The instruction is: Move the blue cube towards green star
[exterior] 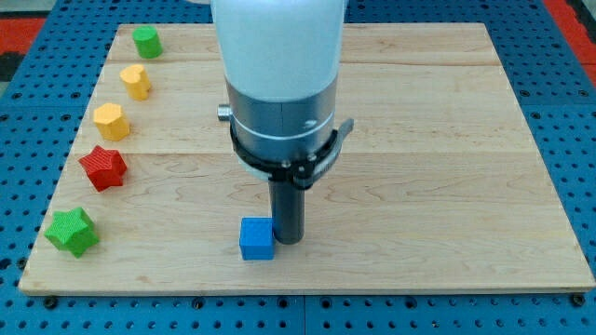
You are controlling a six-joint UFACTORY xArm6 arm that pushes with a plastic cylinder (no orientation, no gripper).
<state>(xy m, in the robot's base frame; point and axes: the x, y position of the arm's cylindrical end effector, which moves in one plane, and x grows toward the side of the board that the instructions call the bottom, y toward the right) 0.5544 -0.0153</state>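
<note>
We see a wooden board [447, 186] on blue pegboard [577, 140]. Along its left edge lie a green block [146, 41] (far), yellow heart [136, 81], yellow hexagon [110, 121], red star [103, 167], green star [72, 231]; near centre, a blue cube [256, 239].
</note>
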